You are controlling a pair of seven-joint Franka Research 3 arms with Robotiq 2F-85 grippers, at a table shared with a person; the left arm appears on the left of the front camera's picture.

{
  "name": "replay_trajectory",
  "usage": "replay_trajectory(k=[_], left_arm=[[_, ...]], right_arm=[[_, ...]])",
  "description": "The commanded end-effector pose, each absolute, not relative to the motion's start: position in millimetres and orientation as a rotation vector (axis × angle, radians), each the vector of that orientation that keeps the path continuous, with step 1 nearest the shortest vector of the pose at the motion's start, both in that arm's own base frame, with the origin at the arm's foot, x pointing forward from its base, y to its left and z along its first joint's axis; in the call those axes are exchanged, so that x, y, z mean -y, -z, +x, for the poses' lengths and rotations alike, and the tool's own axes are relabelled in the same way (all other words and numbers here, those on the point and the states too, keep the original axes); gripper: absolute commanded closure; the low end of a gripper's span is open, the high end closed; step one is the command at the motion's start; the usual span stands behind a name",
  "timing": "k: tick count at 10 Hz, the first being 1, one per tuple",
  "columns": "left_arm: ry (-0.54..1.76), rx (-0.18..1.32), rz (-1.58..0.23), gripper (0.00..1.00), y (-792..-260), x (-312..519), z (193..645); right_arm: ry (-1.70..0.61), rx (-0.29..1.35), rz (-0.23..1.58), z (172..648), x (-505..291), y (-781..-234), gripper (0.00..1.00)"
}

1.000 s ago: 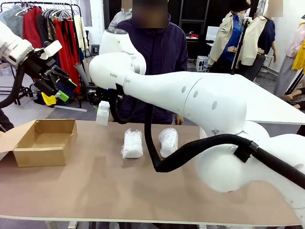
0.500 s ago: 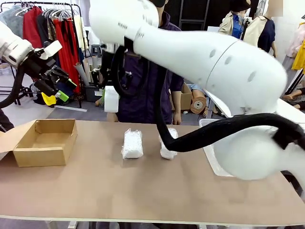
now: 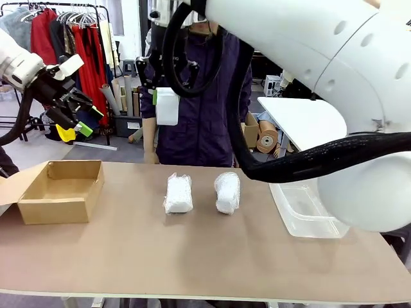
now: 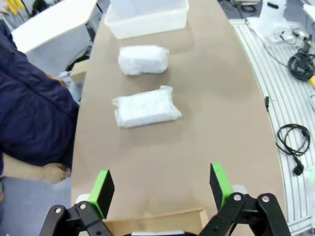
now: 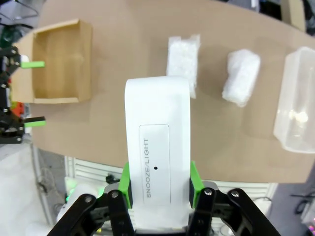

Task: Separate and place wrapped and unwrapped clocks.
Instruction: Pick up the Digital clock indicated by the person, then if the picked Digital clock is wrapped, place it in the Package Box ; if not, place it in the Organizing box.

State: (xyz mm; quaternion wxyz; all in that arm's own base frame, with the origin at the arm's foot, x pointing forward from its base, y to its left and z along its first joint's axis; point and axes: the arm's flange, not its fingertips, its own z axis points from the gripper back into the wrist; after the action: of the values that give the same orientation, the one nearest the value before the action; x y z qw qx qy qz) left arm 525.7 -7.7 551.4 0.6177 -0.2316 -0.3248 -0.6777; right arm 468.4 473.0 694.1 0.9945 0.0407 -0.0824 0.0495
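My right gripper (image 3: 162,102) hangs high above the table's far side, shut on the unwrapped clock (image 3: 167,106), a smooth white block. In the right wrist view the unwrapped clock (image 5: 157,157) shows "SNOOZE/LIGHT" print between the green pads of the right gripper (image 5: 158,184). Two wrapped clocks lie side by side mid-table: one (image 3: 178,192) on the left, one (image 3: 227,191) on the right. From the left wrist they are the nearer wrapped clock (image 4: 146,106) and the farther one (image 4: 143,59). My left gripper (image 3: 82,115) is open, raised above the cardboard box; its own view shows the left gripper (image 4: 161,184) with nothing between the fingers.
An open cardboard box (image 3: 61,190) sits at the table's left end. A clear plastic tub (image 3: 302,212) stands at the right. A person in a dark top (image 3: 202,109) stands at the far edge behind the held clock. My right arm arches across the upper picture.
My right arm has lifted the unwrapped clock upward and slightly right, uncovering the right wrapped clock and the tub. The left arm has stayed still.
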Motion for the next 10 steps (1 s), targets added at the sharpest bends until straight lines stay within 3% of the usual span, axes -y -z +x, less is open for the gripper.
replay_trajectory(k=[1, 7, 8, 10], left_arm=[[1.560, 0.743, -0.534, 0.00, -552.4, 7.3, 521.4], [1.560, 0.743, -0.534, 0.00, -552.4, 7.3, 521.4], [1.560, 0.743, -0.534, 0.00, -552.4, 7.3, 521.4], [1.560, 0.743, -0.534, 0.00, -552.4, 7.3, 521.4]], right_arm=[[-0.095, 0.224, 0.121, 341.1, -329.1, -557.5, 1.00], [-0.064, 0.248, 0.134, 335.0, -284.8, -537.9, 1.00], [-0.051, 0.201, 0.107, 485.2, -441.4, -715.5, 1.00], [-0.051, 0.201, 0.107, 485.2, -441.4, -715.5, 1.00]])
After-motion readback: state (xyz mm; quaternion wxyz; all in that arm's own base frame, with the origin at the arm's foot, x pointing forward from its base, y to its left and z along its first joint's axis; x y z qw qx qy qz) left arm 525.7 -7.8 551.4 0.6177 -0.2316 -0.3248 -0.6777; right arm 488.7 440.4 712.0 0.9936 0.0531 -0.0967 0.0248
